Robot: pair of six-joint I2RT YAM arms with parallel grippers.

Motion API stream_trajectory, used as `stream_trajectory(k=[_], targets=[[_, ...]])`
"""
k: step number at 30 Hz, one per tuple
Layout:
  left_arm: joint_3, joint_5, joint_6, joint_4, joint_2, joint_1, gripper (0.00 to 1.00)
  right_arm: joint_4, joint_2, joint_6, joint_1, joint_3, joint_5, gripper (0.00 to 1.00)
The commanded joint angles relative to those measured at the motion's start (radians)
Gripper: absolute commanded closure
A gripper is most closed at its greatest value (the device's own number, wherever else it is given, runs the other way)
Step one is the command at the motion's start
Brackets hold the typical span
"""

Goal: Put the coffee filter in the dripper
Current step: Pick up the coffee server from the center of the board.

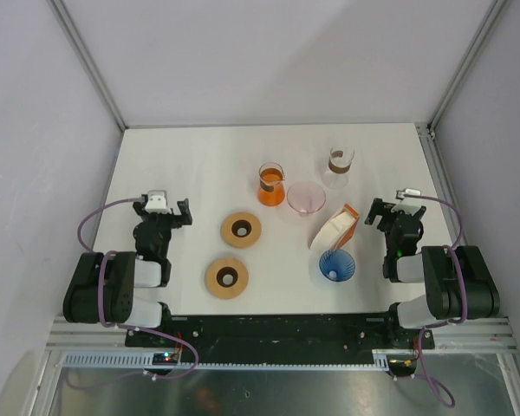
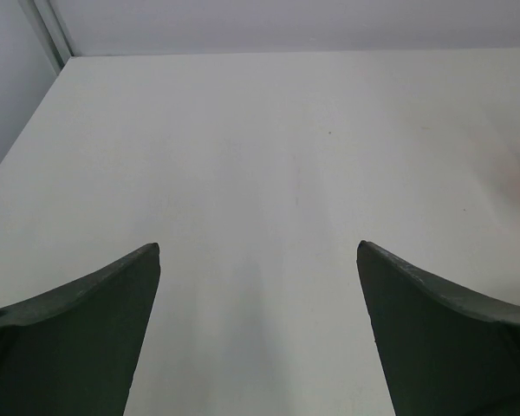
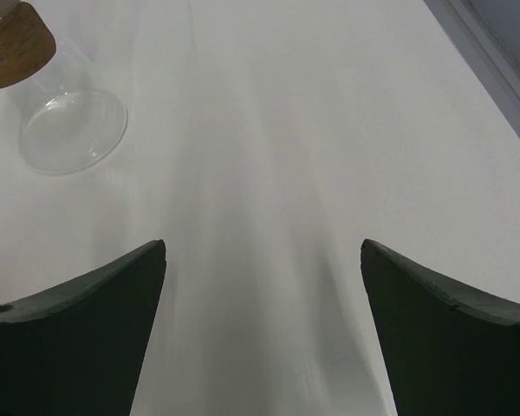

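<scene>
- White table [image 1: 182,165], pale enclosure walls on three sides.
- Left gripper [image 1: 163,210] and right gripper [image 1: 397,212]: jaws spread wide, nothing held.
- Coffee filter [image 1: 334,230], white with an orange edge, lies right of centre, between the blue dripper [image 1: 336,265] nearer and the pink dripper [image 1: 306,198] farther.
- Risk: thin paper, so a pinch may crumple it or lift several sheets. With two drippers close by, it may go in the wrong one.

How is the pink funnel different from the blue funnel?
The pink funnel is pale and looks smooth; the blue funnel is darker, with fine lines running down inside. The pink funnel sits farther back, beside the orange-filled jug; the blue funnel sits nearer the front. Both are round, open side up.
</scene>
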Motion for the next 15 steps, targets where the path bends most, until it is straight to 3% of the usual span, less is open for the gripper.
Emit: stream_trajectory(k=[1,10,12,15], targets=[[-0.004,-0.022,0.008,0.035,-0.005,-0.001,0.0,-0.017,-0.06,0.009,0.005,0.028,0.062,0.01],[0.004,-0.01,0.003,0.026,-0.012,0.011,0.0,-0.402,-0.295,0.1,-0.011,0.133,0.05,0.01],[0.047,-0.019,0.001,-0.07,-0.04,0.013,0.0,-0.531,-0.314,0.121,-0.013,0.196,0.021,0.01],[0.189,0.014,0.003,-0.356,-0.077,0.024,0.0,-0.669,-0.342,0.143,-0.012,0.283,-0.05,0.01]])
